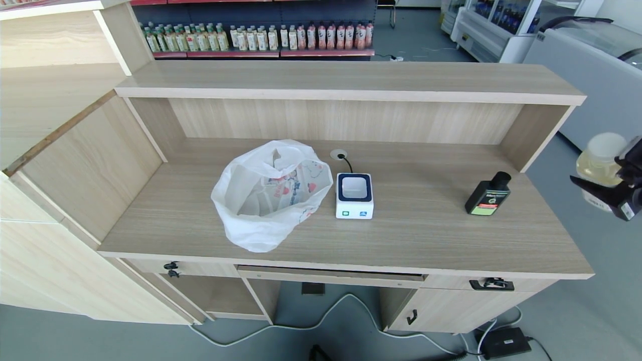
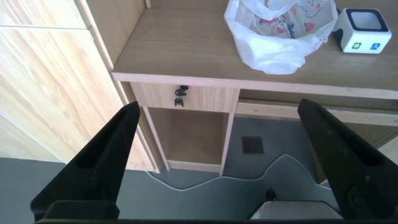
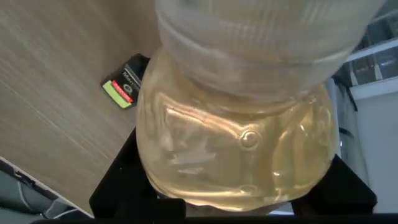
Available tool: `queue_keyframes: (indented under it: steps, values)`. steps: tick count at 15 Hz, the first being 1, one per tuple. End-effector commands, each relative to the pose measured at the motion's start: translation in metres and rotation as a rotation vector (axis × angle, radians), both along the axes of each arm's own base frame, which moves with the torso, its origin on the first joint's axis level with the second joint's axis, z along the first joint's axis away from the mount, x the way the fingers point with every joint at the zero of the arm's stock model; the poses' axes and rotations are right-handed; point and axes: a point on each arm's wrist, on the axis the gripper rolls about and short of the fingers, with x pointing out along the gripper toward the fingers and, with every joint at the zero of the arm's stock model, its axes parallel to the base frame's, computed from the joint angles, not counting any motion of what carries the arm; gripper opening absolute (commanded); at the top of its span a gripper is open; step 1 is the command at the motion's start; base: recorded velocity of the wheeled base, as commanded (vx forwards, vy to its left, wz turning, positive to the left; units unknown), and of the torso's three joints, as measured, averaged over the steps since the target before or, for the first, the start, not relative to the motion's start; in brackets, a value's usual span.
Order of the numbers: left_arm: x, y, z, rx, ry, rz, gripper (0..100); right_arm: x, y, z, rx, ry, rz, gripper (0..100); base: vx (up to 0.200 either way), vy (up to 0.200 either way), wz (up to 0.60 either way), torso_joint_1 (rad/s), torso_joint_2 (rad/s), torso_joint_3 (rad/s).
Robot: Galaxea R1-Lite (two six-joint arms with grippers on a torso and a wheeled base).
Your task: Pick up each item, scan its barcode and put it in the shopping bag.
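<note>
My right gripper (image 1: 614,193) is shut on a clear bottle of yellow liquid (image 1: 600,163) with a white cap, held in the air past the counter's right end. Up close, the bottle (image 3: 236,143) sits between the black fingers. A black bottle (image 1: 488,194) with a green and red label stands on the counter at the right, also seen as the black bottle (image 3: 126,84). The white shopping bag (image 1: 271,193) stands open at centre-left, with the white scanner (image 1: 354,195) right beside it. My left gripper (image 2: 217,168) hangs open below the counter's front left, with the bag (image 2: 280,31) above it.
The wooden counter (image 1: 351,240) has a raised back shelf and side walls. A cable runs from the scanner to a grommet (image 1: 339,154) behind it. Drawers and cables are below the front edge. Shelves of drinks and freezers stand beyond.
</note>
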Motion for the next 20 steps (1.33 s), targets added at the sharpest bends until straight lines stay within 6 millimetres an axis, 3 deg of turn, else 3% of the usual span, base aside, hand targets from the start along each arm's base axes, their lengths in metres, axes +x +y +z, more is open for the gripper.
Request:
queue_keyframes:
  steps: [1,5,10,16,20]
  values:
    - [0.000,0.000,0.000,0.000,-0.001,-0.001,100,0.004,0.003,0.004,-0.058,-0.028,0.074,0,0.000,0.000,0.60,-0.002,0.00,0.012]
    - [0.000,0.000,0.000,0.000,-0.001,0.001,100,0.019,0.021,0.013,-0.221,-0.159,0.220,0,0.000,0.000,0.60,0.002,0.00,0.002]
    - [0.000,0.000,0.000,0.000,-0.001,0.001,100,0.051,0.058,-0.006,-0.295,-0.221,0.374,0,0.000,0.000,0.60,0.004,0.00,0.003]
    - [0.000,0.000,0.000,0.000,-0.001,0.001,100,0.070,0.064,-0.046,-0.365,-0.152,0.491,0,0.000,0.000,0.10,0.001,0.00,0.000]
    - [0.000,0.000,0.000,0.000,-0.001,-0.001,100,0.075,0.060,-0.060,-0.394,-0.131,0.496,0,0.000,0.000,0.00,0.000,0.00,0.000]
